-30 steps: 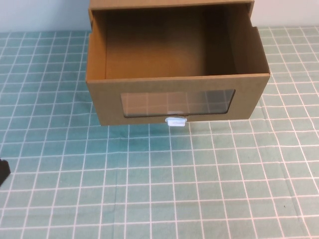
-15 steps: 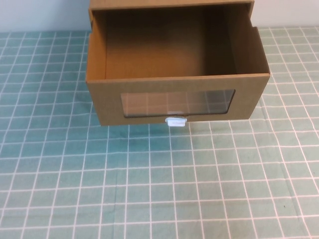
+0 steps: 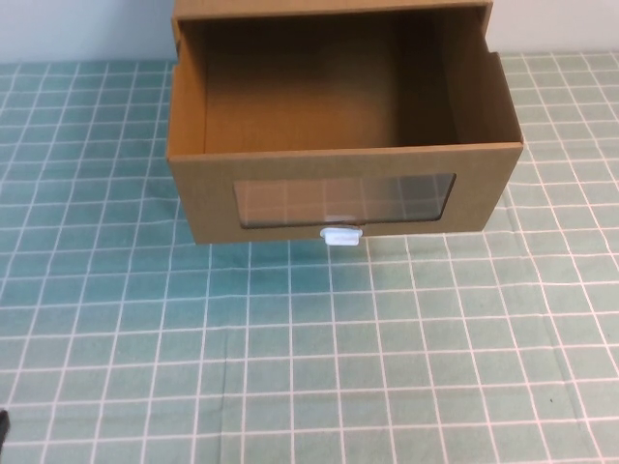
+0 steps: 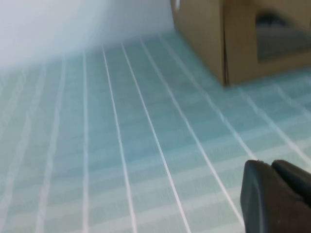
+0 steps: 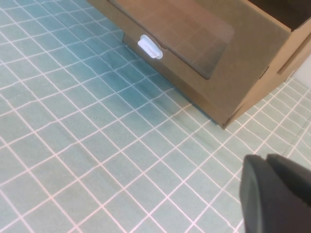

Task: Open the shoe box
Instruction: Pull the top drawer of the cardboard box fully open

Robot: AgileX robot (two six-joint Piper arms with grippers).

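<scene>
Toward the far middle of the tabletop (image 3: pixel 116 367), the shoe box (image 3: pixel 344 188) was seen pulled open toward the robot, its bare inside exposed and the white pull tab (image 3: pixel 341 236) at its front. The left gripper (image 4: pixel 268 167) was held low, off to the box's left, and the right gripper (image 5: pixel 265 162) in front of its right corner. Both pairs of fingers were clenched on nothing. The opening was judged complete, so only parking of the arms seemed called for.

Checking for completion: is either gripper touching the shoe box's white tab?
No, the white tab is bare; left gripper and right gripper hover over the mat, apart from the shoe box.
</scene>
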